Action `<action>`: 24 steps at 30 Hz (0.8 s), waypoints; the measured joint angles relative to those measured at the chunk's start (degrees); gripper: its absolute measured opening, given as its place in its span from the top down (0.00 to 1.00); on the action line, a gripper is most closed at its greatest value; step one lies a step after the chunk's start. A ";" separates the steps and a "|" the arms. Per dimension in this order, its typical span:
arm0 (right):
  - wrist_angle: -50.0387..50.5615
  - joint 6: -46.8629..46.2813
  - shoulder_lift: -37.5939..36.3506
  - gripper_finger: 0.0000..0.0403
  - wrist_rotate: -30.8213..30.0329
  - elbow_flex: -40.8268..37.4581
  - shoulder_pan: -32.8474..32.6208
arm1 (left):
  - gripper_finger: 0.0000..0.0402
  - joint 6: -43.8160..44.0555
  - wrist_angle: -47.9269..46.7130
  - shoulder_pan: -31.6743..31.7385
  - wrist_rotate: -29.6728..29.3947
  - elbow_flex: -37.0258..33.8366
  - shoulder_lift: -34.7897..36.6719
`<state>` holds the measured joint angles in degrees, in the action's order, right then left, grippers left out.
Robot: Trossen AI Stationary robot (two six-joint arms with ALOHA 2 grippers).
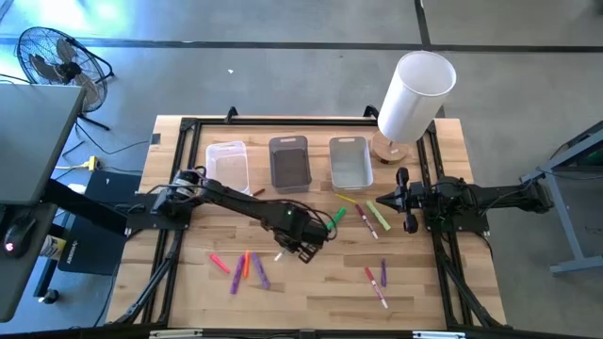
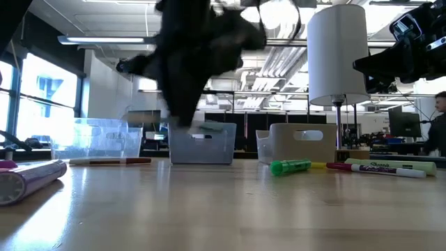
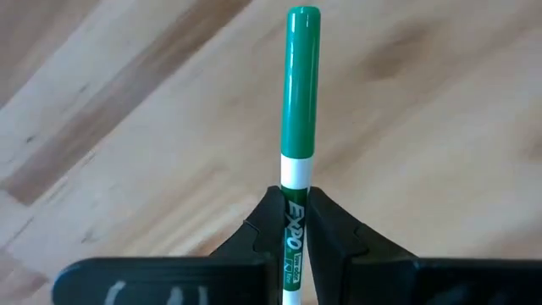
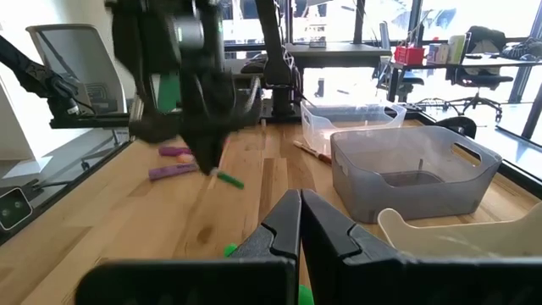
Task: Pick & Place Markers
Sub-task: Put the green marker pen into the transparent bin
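Note:
My left gripper (image 1: 306,240) hangs over the middle of the table, pointing down, shut on a green marker (image 3: 302,85). The marker's green cap (image 1: 336,218) sticks out toward the bins. Other markers lie flat on the wood: a pink, orange and purple group (image 1: 242,267) near the front left, a red and purple few (image 1: 377,278) at the front right, and yellow, green and pink ones (image 1: 369,215) near my right gripper. My right gripper (image 4: 299,222) waits shut at the table's right side, level, touching nothing. My left gripper pinches the green marker between its two fingers at the white printed barrel (image 3: 296,222), just behind the cap. The fingers come from above, pointing down, and lie across the marker. The marker sits about level in the hold, lifted clear of the table.
Three bins stand in a row at the far side: a clear one (image 1: 228,165), a grey one (image 1: 289,163) and a whitish one (image 1: 350,162). A tall white cylinder (image 1: 415,89) on a wooden foot stands at the far right corner. Bare wood lies between the marker groups.

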<state>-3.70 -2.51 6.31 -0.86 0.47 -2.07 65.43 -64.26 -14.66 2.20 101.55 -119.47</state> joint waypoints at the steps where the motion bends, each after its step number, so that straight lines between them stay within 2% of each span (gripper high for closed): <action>1: 0.05 0.00 0.02 1.00 0.00 0.01 -0.02 | 0.94 -0.18 -0.09 0.06 -0.16 1.21 0.36; 4: 0.01 0.00 0.04 1.00 0.00 0.00 -0.01 | 0.94 -0.93 -6.89 0.59 -2.27 2.32 3.26; 6: 0.02 0.00 0.05 1.00 0.00 0.00 -0.01 | 0.94 -1.93 -6.43 1.57 -3.79 2.90 5.86; 8: 0.02 -0.01 0.07 1.00 -0.02 0.00 -0.02 | 0.94 -2.05 -13.64 2.69 -6.81 2.51 9.47; 12: 0.36 0.00 0.09 1.00 0.00 0.00 -0.02 | 0.94 -1.79 -21.79 6.16 -12.46 2.49 15.99; 15: 0.46 0.00 0.09 1.00 0.00 0.00 -0.01 | 0.94 -1.79 -23.42 9.81 -16.81 2.37 20.62; 19: 0.60 -0.01 0.11 1.00 0.00 0.02 -0.02 | 0.95 -2.04 -24.55 15.19 -21.13 -2.30 27.50; 21: 0.96 -0.01 0.11 1.00 -0.01 0.01 -0.02 | 0.95 -2.05 -24.91 17.71 -21.49 -7.54 31.53; 24: 0.94 0.00 0.11 1.00 0.00 0.01 -0.02 | 0.95 -2.18 -18.22 21.77 -21.80 -17.29 37.46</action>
<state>-2.76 -2.51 6.42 -0.86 0.48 -2.09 63.24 -82.47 7.12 -19.59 84.26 -82.01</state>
